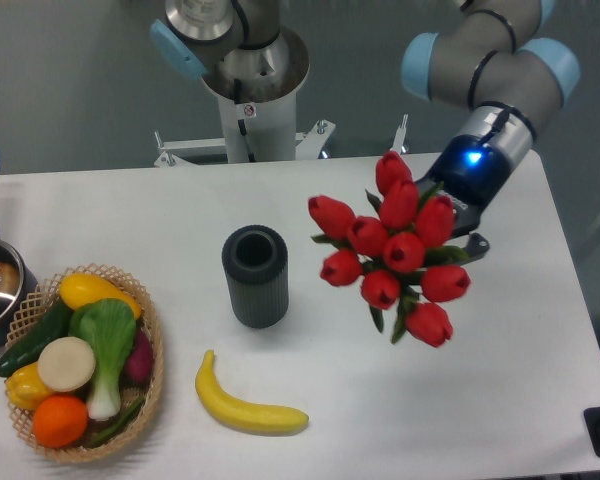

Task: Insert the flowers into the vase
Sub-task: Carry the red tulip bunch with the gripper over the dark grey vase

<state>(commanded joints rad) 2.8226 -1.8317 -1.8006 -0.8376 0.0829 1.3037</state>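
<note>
The hand grips the red tulips right of the grey vase, and the wide bunch might catch its rim and tip it.

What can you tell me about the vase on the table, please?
The vase is a dark grey cylinder with vertical ribs, a thick rounded rim and a round, dark opening; it looks matte. It stands upright near the middle of the white table, with nothing visible inside and nothing touching it. A banana lies in front, apart from it.
</note>
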